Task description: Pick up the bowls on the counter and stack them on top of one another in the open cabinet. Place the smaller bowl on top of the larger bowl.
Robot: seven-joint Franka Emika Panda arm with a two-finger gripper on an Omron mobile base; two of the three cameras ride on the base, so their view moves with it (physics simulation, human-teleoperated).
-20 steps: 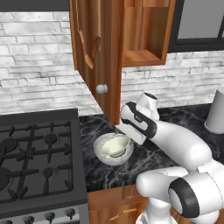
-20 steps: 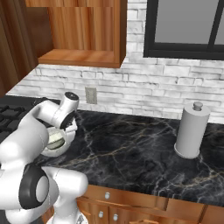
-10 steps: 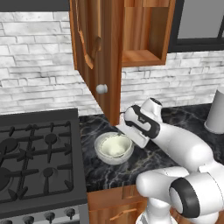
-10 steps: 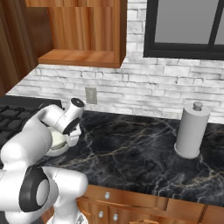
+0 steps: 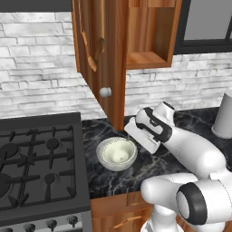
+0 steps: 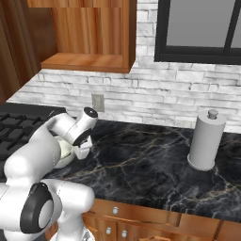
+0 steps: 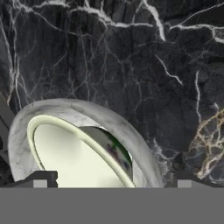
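On the black marble counter point(image 5: 181, 118) the smaller bowl point(image 5: 117, 153), cream and plain, sits nested inside the larger bowl point(image 5: 101, 150), speckled grey-white, just right of the stove. My gripper point(image 5: 135, 137) hangs open and empty just right of the two bowls, close over the larger bowl's right rim. In the hand view both fingertips point(image 7: 41, 180) stand wide apart, with the larger bowl point(image 7: 133, 133) and the smaller bowl point(image 7: 65, 153) below them. From the right base view my arm covers most of the bowls point(image 6: 64, 151). The cabinet point(image 5: 147, 41) stands open above.
The cabinet's door point(image 5: 100, 54) with its round knob hangs out over the counter, above the bowls. A black gas stove point(image 5: 36, 158) lies to the left. A grey paper towel holder point(image 6: 206, 140) stands at the right, below a dark window point(image 6: 200, 28).
My open gripper has moved from right above the bowls to their right side and a little lower. The smaller bowl, tilted before, has settled level inside the larger bowl.
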